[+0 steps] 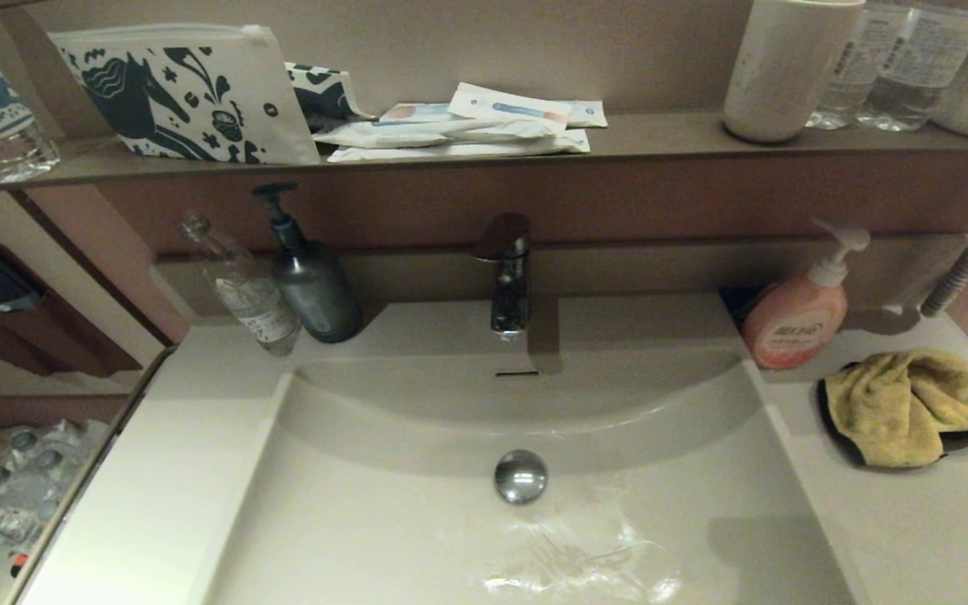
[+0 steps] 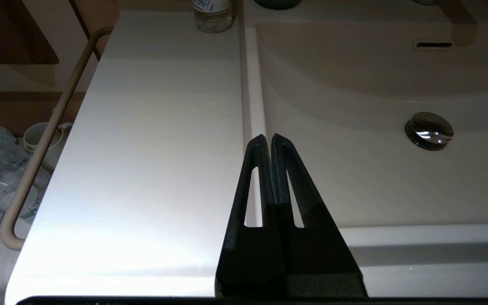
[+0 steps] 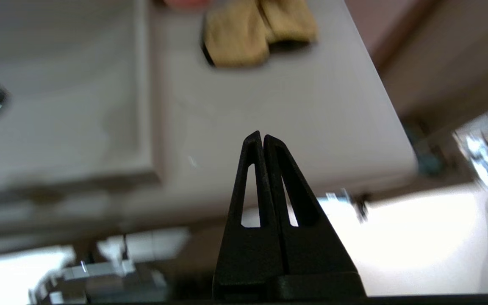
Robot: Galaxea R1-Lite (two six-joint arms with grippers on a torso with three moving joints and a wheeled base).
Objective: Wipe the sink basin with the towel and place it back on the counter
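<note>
Up close, the right gripper (image 3: 262,136) had its two black fingers pressed together with nothing between them, hanging above the front part of the counter (image 3: 278,106) on the right side of the basin (image 3: 57,106). The towel (image 3: 257,31) lay farther back on that same counter, well apart from the fingertips, crumpled with its yellow side up and a dark edge showing. From the head view the towel (image 1: 908,406) sat just beside the pink soap bottle (image 1: 797,318), near the counter's rear right corner, outside the basin (image 1: 417,504).

The left gripper (image 2: 267,138) was likewise pinched shut and empty, poised over the rim where the left counter (image 2: 151,148) met the basin (image 2: 354,169). The chrome drain plug (image 2: 429,130) lay off to one side of it, and the overflow slot (image 2: 433,44) showed in the curved rear wall.

Neither arm appeared in the head view. Water glistened on the basin floor in front of the plug (image 1: 521,476). A tap (image 1: 509,277) stood behind, with a dark pump bottle (image 1: 309,277) and a clear bottle (image 1: 244,290) to its left.
</note>
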